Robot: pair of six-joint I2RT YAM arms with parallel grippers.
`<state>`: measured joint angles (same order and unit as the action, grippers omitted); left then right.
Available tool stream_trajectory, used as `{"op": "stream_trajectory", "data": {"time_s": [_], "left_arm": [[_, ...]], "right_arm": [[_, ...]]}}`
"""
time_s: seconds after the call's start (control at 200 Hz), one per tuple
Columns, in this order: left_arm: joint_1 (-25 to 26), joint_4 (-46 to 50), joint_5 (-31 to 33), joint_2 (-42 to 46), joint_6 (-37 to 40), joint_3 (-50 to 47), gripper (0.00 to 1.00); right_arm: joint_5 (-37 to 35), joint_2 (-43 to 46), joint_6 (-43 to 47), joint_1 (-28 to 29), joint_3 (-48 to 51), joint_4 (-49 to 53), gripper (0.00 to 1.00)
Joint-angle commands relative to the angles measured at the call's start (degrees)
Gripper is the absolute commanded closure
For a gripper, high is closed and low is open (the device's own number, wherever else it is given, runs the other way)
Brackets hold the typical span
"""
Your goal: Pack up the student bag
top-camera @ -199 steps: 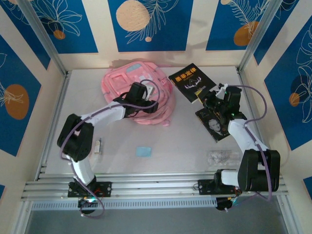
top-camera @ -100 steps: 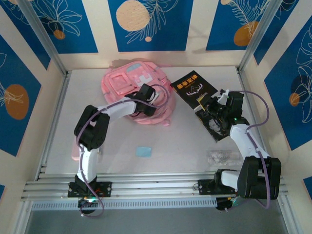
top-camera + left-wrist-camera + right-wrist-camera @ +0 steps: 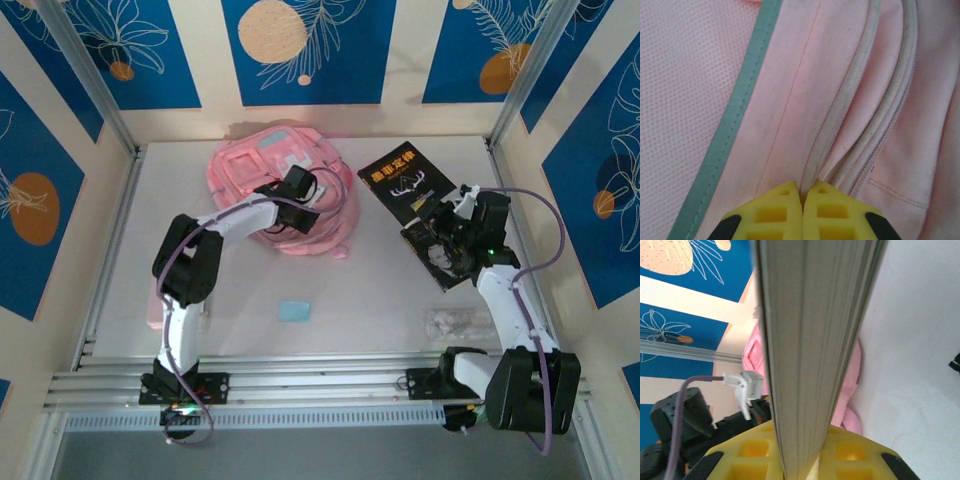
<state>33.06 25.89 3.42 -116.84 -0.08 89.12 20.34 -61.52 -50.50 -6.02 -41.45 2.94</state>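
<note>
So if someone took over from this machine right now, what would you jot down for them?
Left gripper: shut, pinching a piped seam of the student bag at the far side of the table.
Right gripper: shut on the black book, to the right of the bag.
Done: bag and book are both gripped. I cannot tell if anything is inside the bag.
Left: open the bag and put the book in. After that, probably the small light-blue piece and the clear packet, both lying nearer the arms.

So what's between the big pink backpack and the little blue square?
Nothing. In the top view, the white tabletop is bare between the soft pink fabric backpack and the small flat light-blue square.
</note>
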Motion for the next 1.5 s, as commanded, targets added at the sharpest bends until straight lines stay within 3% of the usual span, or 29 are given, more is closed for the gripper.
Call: {"op": "stream_trajectory", "data": {"time_s": [0.0,0.375,0.575,0.85,1.0,1.23,1.496], "left_arm": [[-2.6,2.1,-6.2,7.0,-5.4,0.1,1.0],[-10.5,-3.2,-21.7,13.1,-16.7,3.0,1.0],[-12.3,-5.5,-24.0,12.7,-20.3,3.6,1.0],[-14.1,-9.8,-29.8,11.7,-27.1,6.8,1.0],[-14.2,-11.1,-31.2,11.2,-28.8,7.9,1.0],[-14.3,-13.4,-31.7,12.2,-30.8,6.2,1.0],[-15.0,-17.9,-31.4,14.4,-33.9,1.0,1.0]], "right_arm": [[-0.4,2.4,2.5,-0.6,-0.3,-0.5,0.98],[0.8,3.1,2.5,0.0,1.1,0.4,0.99],[0.1,2.9,3.1,2.7,1.5,1.0,0.99],[-0.3,-2.4,-1.7,12.8,3.3,-9.0,0.99],[-2.1,-11.8,-6.1,18.4,0.9,-20.4,0.99],[-5.4,-33.1,-10.5,25.8,-12.0,-35.4,0.98],[-8.9,-54.5,-17.3,31.5,-29.2,-40.7,0.96]]}}
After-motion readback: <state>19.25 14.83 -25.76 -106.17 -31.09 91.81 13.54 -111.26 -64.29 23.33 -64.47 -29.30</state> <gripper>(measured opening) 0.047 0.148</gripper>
